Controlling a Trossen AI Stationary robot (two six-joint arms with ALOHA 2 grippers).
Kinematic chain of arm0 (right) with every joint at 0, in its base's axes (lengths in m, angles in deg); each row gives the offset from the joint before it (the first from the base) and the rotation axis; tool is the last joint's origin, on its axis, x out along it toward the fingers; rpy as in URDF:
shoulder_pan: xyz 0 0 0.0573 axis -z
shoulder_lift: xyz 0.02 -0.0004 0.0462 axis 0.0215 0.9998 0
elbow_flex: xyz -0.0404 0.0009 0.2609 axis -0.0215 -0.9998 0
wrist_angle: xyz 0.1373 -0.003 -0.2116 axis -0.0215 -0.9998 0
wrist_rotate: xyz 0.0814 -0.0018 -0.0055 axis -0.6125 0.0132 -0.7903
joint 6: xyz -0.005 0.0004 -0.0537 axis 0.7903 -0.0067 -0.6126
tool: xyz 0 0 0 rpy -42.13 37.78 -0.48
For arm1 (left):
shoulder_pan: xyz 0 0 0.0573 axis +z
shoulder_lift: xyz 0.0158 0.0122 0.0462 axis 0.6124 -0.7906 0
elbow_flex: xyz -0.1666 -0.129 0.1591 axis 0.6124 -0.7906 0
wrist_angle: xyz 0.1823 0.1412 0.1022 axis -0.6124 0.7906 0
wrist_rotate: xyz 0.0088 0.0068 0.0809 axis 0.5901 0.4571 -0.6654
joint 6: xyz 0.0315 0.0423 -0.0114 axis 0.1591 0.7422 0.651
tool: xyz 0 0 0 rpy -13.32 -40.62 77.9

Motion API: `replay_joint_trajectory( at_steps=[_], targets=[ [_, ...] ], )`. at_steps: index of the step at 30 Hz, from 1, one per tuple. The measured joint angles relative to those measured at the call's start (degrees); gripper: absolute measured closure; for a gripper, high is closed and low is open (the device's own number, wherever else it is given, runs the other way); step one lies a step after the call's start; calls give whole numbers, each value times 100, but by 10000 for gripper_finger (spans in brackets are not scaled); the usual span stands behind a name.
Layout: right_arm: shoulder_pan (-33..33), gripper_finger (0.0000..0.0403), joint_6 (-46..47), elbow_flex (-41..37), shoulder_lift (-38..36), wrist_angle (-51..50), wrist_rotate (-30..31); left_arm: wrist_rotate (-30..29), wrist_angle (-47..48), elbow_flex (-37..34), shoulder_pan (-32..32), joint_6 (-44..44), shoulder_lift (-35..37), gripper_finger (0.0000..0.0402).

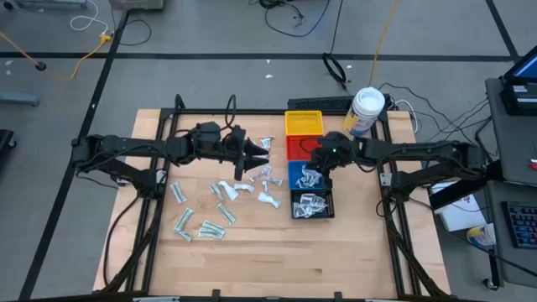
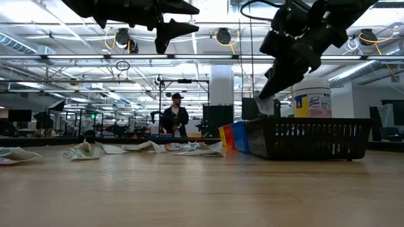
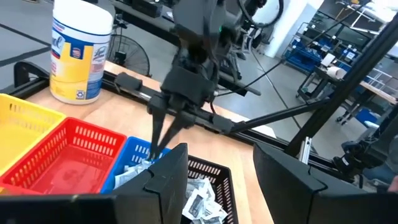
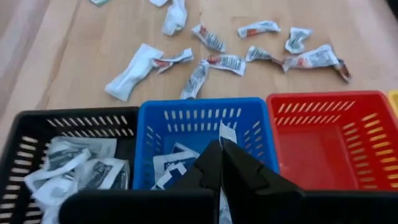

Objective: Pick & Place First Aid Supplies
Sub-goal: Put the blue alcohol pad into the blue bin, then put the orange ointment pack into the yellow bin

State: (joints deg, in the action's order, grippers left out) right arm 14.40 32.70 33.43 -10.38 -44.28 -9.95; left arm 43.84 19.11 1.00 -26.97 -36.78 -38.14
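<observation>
Fingers of the right gripper (image 4: 221, 162) are pressing tight together, pinching a small white packet (image 4: 227, 134) by one end. The packet's free end is poking out past the fingertips. In the low view it is hanging almost straight down below the gripper, so its long axis is running close to vertical, with the free end pointing at the bin beneath.

Directly under that end the blue bin (image 4: 149, 112) is sitting with a few white-and-blue squares already in it. The black bin (image 4: 25, 124) is touching it on one side and holding a heap of pale sachets, and the red bin (image 4: 373, 99) is touching it on the other side, looking empty. The packet is hanging over the blue bin's inside, near the wall on the right arm's side, and clear of both neighbours. By my reading, the release is calling for a plain opening of the jaws, with no sideways travel.

Beyond the bins, loose packets (image 4: 134, 71) are lying flat on the table (image 1: 252, 252), pointing every way. The left gripper (image 1: 258, 151) is hovering over that scatter with its fingers partly spread and nothing between them, so it is the nearer arm for the next pick. Farthest off, the jar (image 1: 367, 109) is standing behind the bins.
</observation>
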Motion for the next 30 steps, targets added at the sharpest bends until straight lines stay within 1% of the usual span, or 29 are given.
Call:
replay_joint_trajectory(
  at_steps=[2,5,6,8,10,12,16,19,23,26,30],
  targets=[
    [-4,402,6,-160,-6,315,118,8,0,0,28,0,0,213],
    [-39,393,42,-258,-5,333,350,87,3,0,51,1,0,213],
    [-39,387,42,-258,-3,352,304,87,7,0,52,-3,0,213],
    [-39,372,110,-255,-8,445,-8,90,10,0,50,-4,0,213],
    [-47,352,324,-255,-8,432,-166,92,44,0,50,-15,0,213],
    [-45,328,461,-255,-7,427,-130,90,121,0,50,-16,0,213],
    [-109,271,636,-255,-8,581,491,79,403,0,50,24,0,213],
    [-226,232,839,-255,-8,1076,904,58,676,0,50,26,0,213],
    [-347,195,925,-255,-8,2035,934,-38,1019,0,50,-102,0,213],
    [-393,180,925,-252,-8,2846,927,-244,1286,0,50,-470,0,213],
    [-388,172,926,-247,-8,3865,925,-573,1636,0,50,-897,0,213]
  ],
)
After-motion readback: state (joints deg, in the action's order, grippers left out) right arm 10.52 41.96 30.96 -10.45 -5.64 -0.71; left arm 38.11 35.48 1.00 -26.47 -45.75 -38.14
